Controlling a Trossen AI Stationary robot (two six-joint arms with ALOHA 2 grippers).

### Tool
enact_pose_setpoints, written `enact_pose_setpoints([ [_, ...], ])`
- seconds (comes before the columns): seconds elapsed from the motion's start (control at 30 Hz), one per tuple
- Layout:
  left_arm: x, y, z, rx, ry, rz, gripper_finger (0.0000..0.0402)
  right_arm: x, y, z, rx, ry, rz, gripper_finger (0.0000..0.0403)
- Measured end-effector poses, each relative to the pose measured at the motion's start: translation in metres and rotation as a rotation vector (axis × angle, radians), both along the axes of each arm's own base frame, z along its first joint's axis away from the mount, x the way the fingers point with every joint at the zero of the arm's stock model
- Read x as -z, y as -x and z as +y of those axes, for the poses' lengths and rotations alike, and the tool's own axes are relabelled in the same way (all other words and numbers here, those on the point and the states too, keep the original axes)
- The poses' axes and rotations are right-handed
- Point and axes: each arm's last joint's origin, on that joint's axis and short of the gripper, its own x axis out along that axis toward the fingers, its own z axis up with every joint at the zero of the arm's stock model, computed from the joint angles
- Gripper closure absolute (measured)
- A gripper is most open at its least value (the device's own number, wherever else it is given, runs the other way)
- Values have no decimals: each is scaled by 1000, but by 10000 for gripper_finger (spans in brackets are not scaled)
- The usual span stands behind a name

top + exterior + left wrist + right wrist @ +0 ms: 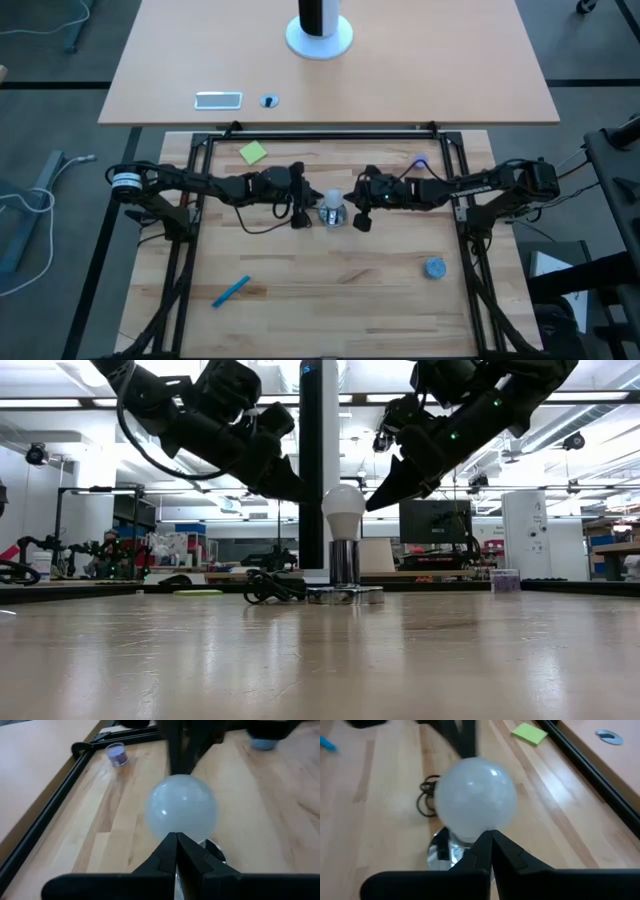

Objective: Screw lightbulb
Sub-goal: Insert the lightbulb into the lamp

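Flanking the upright lightbulb [343, 510], left tool [296, 490] and right tool [374, 500], both closed, angled downward, empty.

A robotics lab: behind the pale wooden butcher-block table [320, 660], a big hall with fluorescent ceiling strip lights [60, 402], equipment-laden benches [130, 555] at left, a dark monitor [435, 520] right of centre.

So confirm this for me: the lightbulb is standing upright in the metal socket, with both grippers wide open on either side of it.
Not quite. The lightbulb does stand upright in the metal socket, and the left gripper and right gripper do flank it, but both grippers are shut, not wide open. Each wrist view shows its fingers pressed together in front of the bulb.
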Motion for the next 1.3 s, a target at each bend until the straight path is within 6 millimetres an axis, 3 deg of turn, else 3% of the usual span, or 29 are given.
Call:
enact_pose_setpoints([
  [0.37, 7, 3, 0, -42, -2, 75, 402, 1, 0, 6, -16, -16, 14, 403],
  [0.6, 2, 19, -4, 10, 62, 179, 402, 4, 4, 4, 41, 12, 63, 403],
  [0.77, -6, 14, -7, 125, 101, 87, 402, 0, 2, 0, 47, 41, 20, 403],
  [1.3, 2, 5, -2, 4, 41, 57, 402, -3, -1, 4, -13, -1, -24, 403],
])
